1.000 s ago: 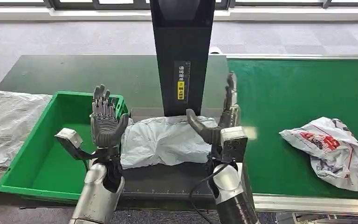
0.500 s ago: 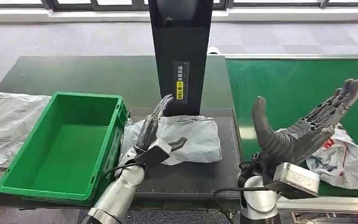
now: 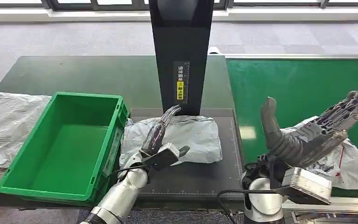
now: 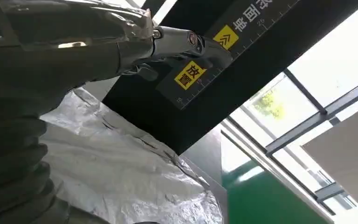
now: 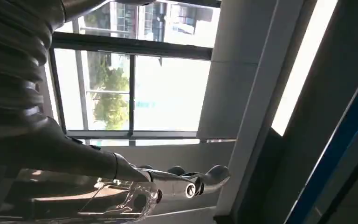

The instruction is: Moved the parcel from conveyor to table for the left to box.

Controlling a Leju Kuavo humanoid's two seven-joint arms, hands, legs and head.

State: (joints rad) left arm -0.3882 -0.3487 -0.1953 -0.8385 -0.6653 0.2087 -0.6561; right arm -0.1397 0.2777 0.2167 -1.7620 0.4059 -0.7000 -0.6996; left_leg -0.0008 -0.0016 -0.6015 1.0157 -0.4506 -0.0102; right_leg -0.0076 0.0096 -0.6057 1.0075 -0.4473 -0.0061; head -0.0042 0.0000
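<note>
A dark green tabletop stretches across the left of the scene, with a grey floor beyond it and a window frame along the far edge. On the right runs a bright green conveyor. A black upright column with a yellow label stands at the middle, its foot on a dark scale platform near the front edge.

The parcel, a grey-white plastic mailing bag, lies flat on the platform just in front of the column. In the left wrist view its crinkled surface spreads beneath the column.

The left robot hand rests over the left part of the parcel with its fingers stretched out straight towards the column and the thumb held apart; it holds nothing. The right robot hand is raised above the near edge of the conveyor, palm turned left, fingers spread wide and thumb pointing up, holding nothing.

A green plastic crate sits on the left, just beside the platform. Left of it lies a heap of grey plastic bags. On the conveyor, behind the right robot hand, lies a white bag with red print.
</note>
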